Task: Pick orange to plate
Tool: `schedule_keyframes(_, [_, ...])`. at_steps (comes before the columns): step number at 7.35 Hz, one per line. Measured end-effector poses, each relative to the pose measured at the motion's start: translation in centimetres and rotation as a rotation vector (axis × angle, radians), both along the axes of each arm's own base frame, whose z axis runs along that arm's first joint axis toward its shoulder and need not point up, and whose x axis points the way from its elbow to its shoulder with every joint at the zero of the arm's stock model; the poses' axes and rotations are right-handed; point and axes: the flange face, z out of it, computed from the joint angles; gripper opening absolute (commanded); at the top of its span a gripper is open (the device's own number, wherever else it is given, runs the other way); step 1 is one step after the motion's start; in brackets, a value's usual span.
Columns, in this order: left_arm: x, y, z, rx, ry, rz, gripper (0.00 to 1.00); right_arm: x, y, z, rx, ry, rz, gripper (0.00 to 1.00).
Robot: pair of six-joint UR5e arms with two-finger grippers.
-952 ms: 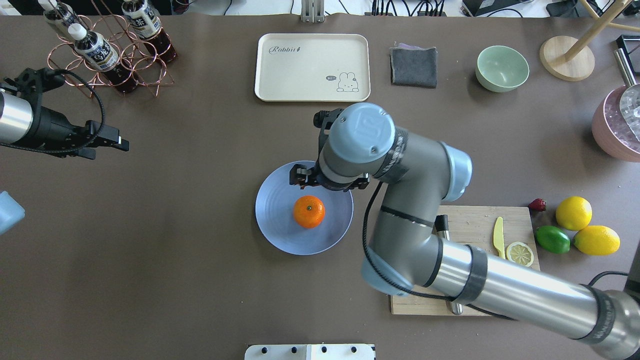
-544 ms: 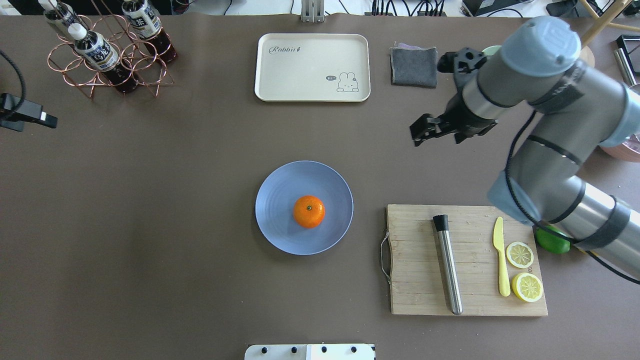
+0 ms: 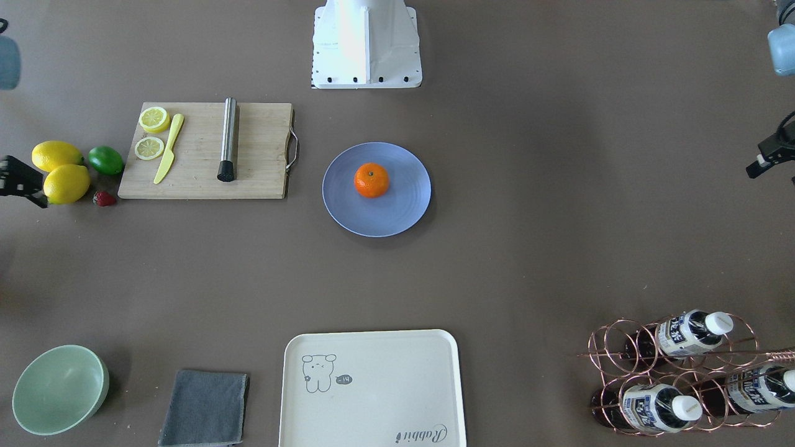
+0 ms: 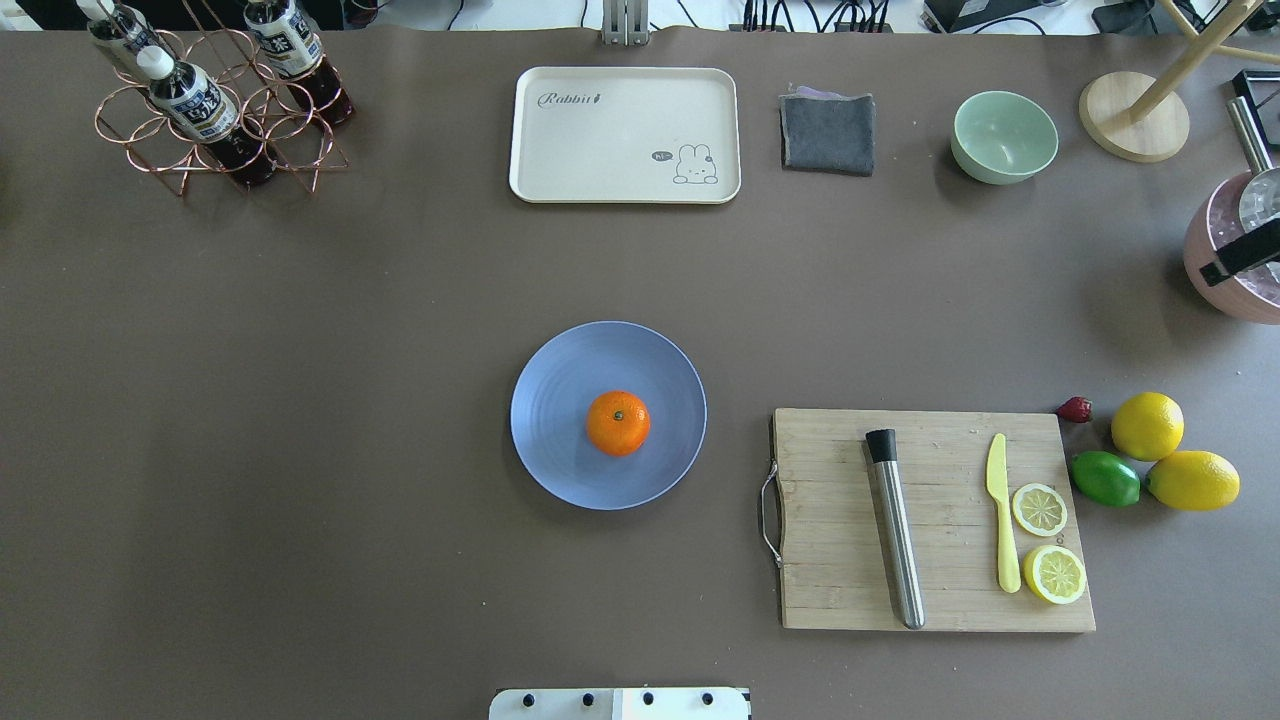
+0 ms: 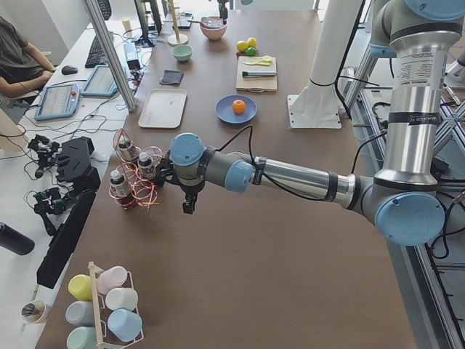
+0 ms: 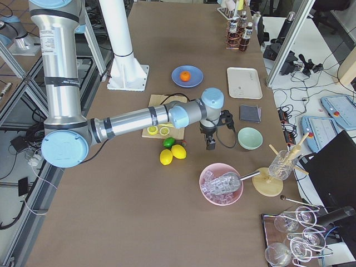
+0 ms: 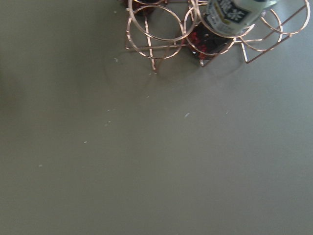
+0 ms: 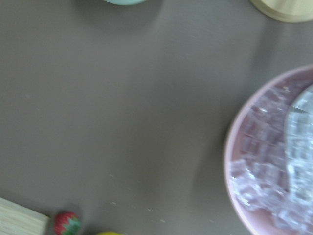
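Note:
The orange (image 4: 618, 423) rests a little right of centre on the pale blue plate (image 4: 560, 430), with nothing touching it. It also shows in the front-facing view as the orange (image 3: 371, 180) on the plate (image 3: 397, 211). My right gripper (image 4: 1240, 257) is far off at the table's right edge, by the pink ice bowl, and only a black tip shows. My left gripper (image 3: 765, 158) hangs at the table's left end near the bottle rack. Too little of either gripper shows for me to tell whether it is open or shut. Neither wrist view shows any fingers.
Right of the plate lies a wooden cutting board (image 4: 830, 560) with a steel muddler (image 4: 895, 530), a yellow knife and lemon halves. Lemons (image 4: 1147, 425) and a lime (image 4: 1105, 478) sit beyond it. At the back stand a cream tray (image 4: 625, 135), grey cloth (image 4: 827, 132), mint bowl (image 4: 1003, 137) and bottle rack (image 4: 215, 110).
The right arm swung from above the plate away to the table's right edge. The left gripper drew back off the overhead view's left side. The orange stayed on the plate.

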Motion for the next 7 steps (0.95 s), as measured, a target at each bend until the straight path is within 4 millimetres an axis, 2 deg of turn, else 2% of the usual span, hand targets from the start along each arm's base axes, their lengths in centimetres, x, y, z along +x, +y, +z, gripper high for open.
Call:
schedule_keyframes(1, [-2.0, 0.3, 0.9, -0.022, -0.013, 0.006, 0.97, 4.9, 1.1, 4.9, 0.009, 0.016, -0.012, 1.00])
schedule_keyframes(2, [-3.4, 0.7, 1.7, -0.040, -0.018, -0.001, 0.97, 8.3, 2.0, 8.4, 0.011, 0.024, -0.014, 1.00])
schedule_keyframes(3, [-4.3, 1.0, 2.4, -0.058, -0.022, -0.013, 0.97, 10.5, 2.7, 10.4, 0.013, 0.027, -0.011, 1.00])
schedule_keyframes(4, [-4.8, 1.5, 3.0, -0.070, -0.024, -0.022, 0.97, 11.5, 3.0, 11.2, 0.014, 0.027, -0.008, 1.00])
schedule_keyframes(7, [-5.3, 3.6, 4.8, -0.001, -0.025, -0.030, 0.97, 12.0, 2.9, 11.1, 0.022, 0.027, -0.004, 1.00])
